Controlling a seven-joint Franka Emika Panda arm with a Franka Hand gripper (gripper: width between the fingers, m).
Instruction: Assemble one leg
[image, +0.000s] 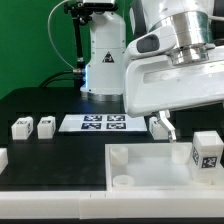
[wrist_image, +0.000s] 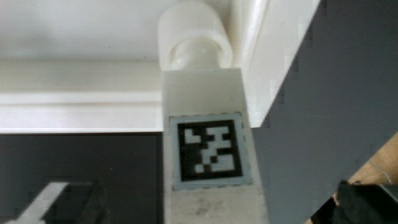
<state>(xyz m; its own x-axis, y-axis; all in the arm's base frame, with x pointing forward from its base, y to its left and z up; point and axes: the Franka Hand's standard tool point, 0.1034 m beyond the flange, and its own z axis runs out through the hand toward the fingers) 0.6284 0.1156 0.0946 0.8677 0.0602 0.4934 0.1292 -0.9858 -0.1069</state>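
A leg (image: 207, 150) with a marker tag stands upright on the large flat white tabletop piece (image: 150, 165), at its corner on the exterior view's right. In the wrist view this leg (wrist_image: 214, 140) lies lengthwise between my fingers, its far end against a round corner socket (wrist_image: 192, 40). My gripper (image: 188, 128) hangs just above it and is open. In the wrist view the gripper (wrist_image: 214, 205) has both dark fingertips (wrist_image: 374, 190) well clear of the leg's sides. Two loose legs (image: 20, 127) (image: 46, 126) lie at the left. Another leg (image: 157, 126) sits partly behind one finger.
The marker board (image: 105, 123) lies at the back middle of the black table. The robot base (image: 100, 60) stands behind it before a green backdrop. Raised corner sockets (image: 119, 155) show on the tabletop piece's left side.
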